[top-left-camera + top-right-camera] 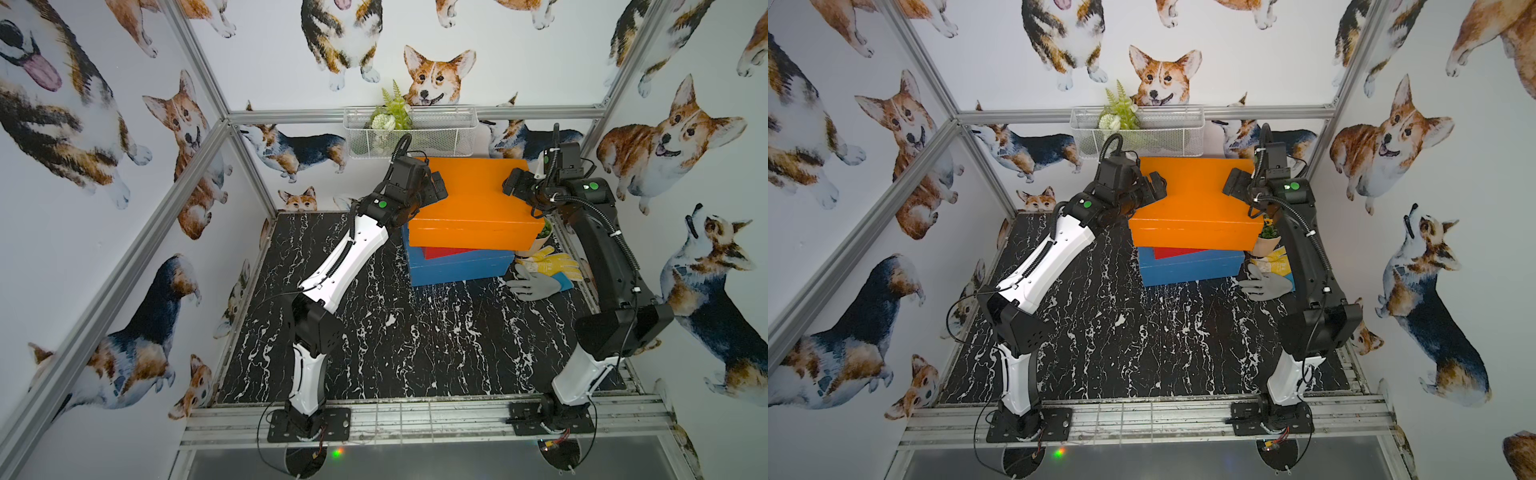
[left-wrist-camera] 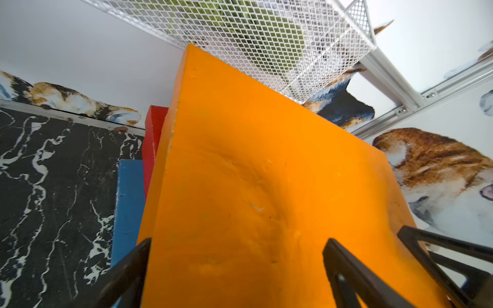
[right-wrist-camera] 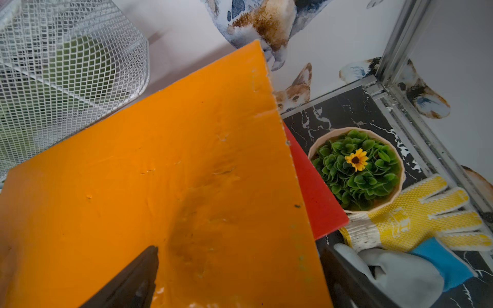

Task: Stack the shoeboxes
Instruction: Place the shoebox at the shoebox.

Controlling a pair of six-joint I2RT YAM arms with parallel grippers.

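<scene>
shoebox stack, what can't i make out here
Matte red shoebox: both top views show a sliver; the matte orange shoebox covers the rest.
Matte blue shoebox: top mostly covered in both top views.
Left claw, right claw: fingers cut off by wrist view edges; contact with orange shoebox unclear.

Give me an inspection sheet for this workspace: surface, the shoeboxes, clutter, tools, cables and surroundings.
Surface: black marbled tabletop; no spills seen.
Job's things: orange shoebox on top, red shoebox in the middle, blue shoebox at the bottom; edges not flush.
Clutter: potted plant, yellow glove and grey glove on the table, on the robot's right of the stack.
Grippers: left tool and right tool both open over opposite ends of the orange lid, holding nothing.
Cables: black cables run along both arms; none on the boxes.
Surroundings: corgi-print walls, metal frame, white mesh basket with greenery on the back rail.
</scene>
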